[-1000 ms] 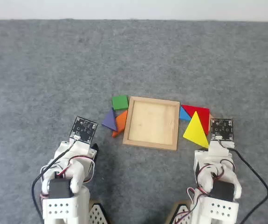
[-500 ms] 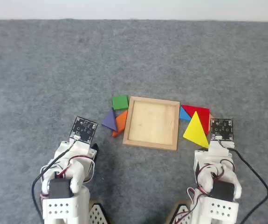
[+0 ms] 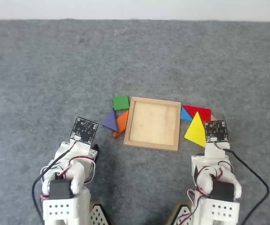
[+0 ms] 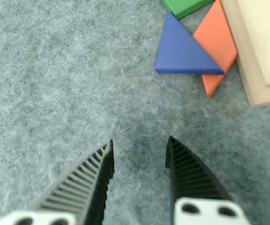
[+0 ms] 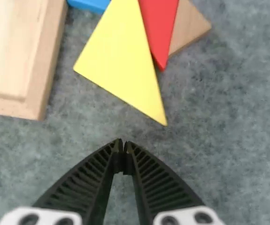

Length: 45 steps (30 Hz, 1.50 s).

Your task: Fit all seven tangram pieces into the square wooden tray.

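Note:
The square wooden tray [image 3: 129,123] lies empty mid-table. Left of it sit a green square [image 3: 121,102], a purple triangle [image 3: 109,121] and an orange piece [image 3: 122,122]. Right of it lie a blue piece [image 3: 185,114], a red triangle [image 3: 198,112], a yellow triangle [image 3: 195,130] and a tan piece [image 5: 189,26] under the red one. My left gripper [image 4: 139,144] is open over bare carpet, short of the purple triangle [image 4: 184,54]. My right gripper [image 5: 121,144] is shut just short of the yellow triangle [image 5: 123,61].
Grey carpet covers the whole table. The left arm [image 3: 78,145] and the right arm [image 3: 214,154] stand at the near edge. The tray's edge shows in the left wrist view [image 4: 259,89] and the right wrist view [image 5: 45,75].
The right arm has shifted slightly left, toward the yellow triangle. The left arm and all pieces have stayed put.

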### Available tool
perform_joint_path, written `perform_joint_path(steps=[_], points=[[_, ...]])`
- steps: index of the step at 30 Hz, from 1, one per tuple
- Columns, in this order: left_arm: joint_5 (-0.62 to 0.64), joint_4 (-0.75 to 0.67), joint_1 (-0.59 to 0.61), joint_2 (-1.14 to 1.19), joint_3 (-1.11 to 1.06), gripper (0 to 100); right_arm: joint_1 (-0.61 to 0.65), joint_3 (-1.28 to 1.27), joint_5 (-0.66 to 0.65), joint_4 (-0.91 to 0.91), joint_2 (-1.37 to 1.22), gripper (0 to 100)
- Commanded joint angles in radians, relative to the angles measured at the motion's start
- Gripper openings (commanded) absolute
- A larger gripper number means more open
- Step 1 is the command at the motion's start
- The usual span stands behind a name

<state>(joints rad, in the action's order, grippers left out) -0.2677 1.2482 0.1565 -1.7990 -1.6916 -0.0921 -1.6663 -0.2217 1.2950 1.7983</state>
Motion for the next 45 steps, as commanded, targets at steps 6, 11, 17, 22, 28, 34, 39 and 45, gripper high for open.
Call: perform_joint_path(steps=[6, 11, 17, 22, 28, 34, 39, 45], points=[[-0.008, 0.008, 0.006, -0.012, 0.008, 17, -0.113, 0.018, -0.555, -0.038, 0.016, 0.9], [-0.008, 0.008, 0.005, -0.012, 0.008, 17, -0.127, 0.094, -0.537, 0.01, 0.013, 9.8], [-0.008, 0.008, 0.005, -0.012, 0.008, 17, -0.124, 0.161, -0.537, 0.007, 0.013, 20.7], [-0.008, 0.008, 0.006, -0.012, 0.008, 17, -0.101, 0.345, -0.534, 0.028, -0.179, 20.8], [-0.008, 0.008, 0.006, -0.012, 0.008, 17, 0.008, 0.707, -0.325, 0.015, -0.771, 20.8], [-0.008, 0.008, 0.006, -0.012, 0.008, 17, 0.242, 0.913, -0.195, -0.09, -1.254, 21.1], [-0.008, 0.008, 0.006, -0.012, 0.008, 17, 0.274, 0.922, -0.123, -0.245, -1.449, 21.3], [-0.008, 0.008, 0.006, -0.012, 0.008, 17, 0.268, 0.922, -0.064, -0.332, -1.604, 21.4]])
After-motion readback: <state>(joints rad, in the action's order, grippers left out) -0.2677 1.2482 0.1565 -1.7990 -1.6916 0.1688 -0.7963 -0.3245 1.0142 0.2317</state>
